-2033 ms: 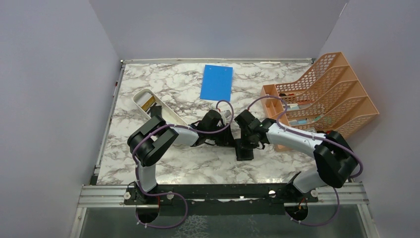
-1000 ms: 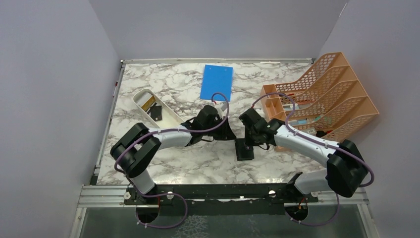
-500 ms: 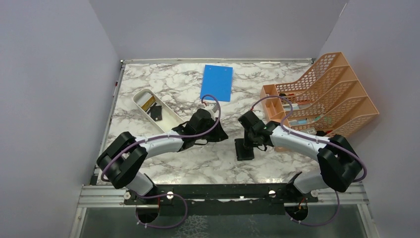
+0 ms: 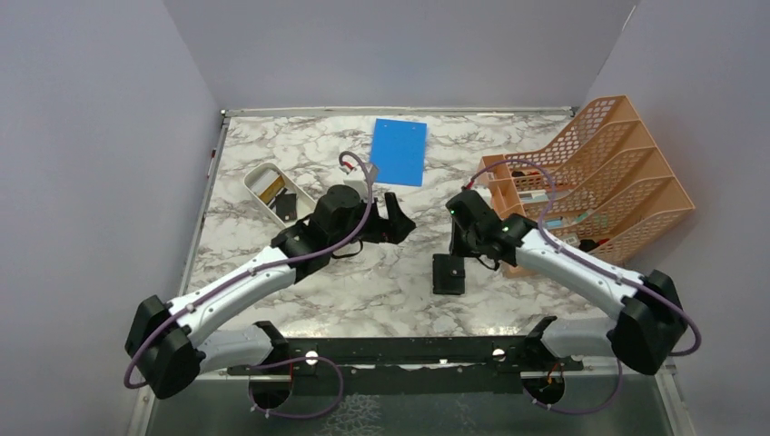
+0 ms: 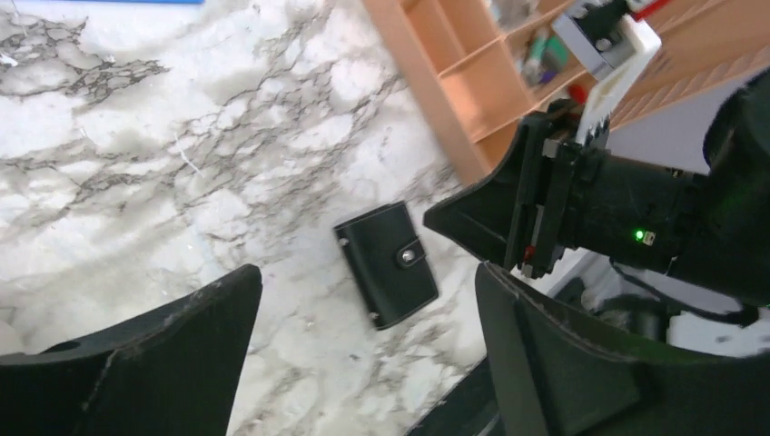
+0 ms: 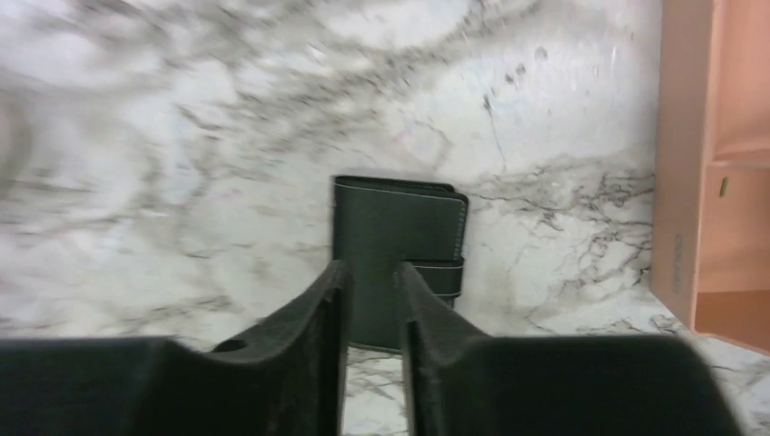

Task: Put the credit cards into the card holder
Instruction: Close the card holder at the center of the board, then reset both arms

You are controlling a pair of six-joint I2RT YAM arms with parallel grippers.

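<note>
Nearest, the card holder [image 4: 448,273] lies snapped closed on the table, about 5 o'clock from centre, and neither arm touches it. Just above it the right gripper [image 6: 370,268] shows a narrow, empty gap. The left gripper [image 5: 365,270] stands wide apart and is also empty. Judged step: fetching the credit cards [image 4: 285,205] from the white tray [image 4: 251,184] at 10 o'clock. The holder then needs reopening. Its contents are hidden, and the card count is unclear.

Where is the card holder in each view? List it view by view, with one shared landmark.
Top external: card holder, closed, just right of centre.
Left wrist: holder at centre, snap tab showing.
Right wrist: holder at centre, its near part behind the right pincer.
Shared landmark: the orange rack, right of it in all three.
</note>
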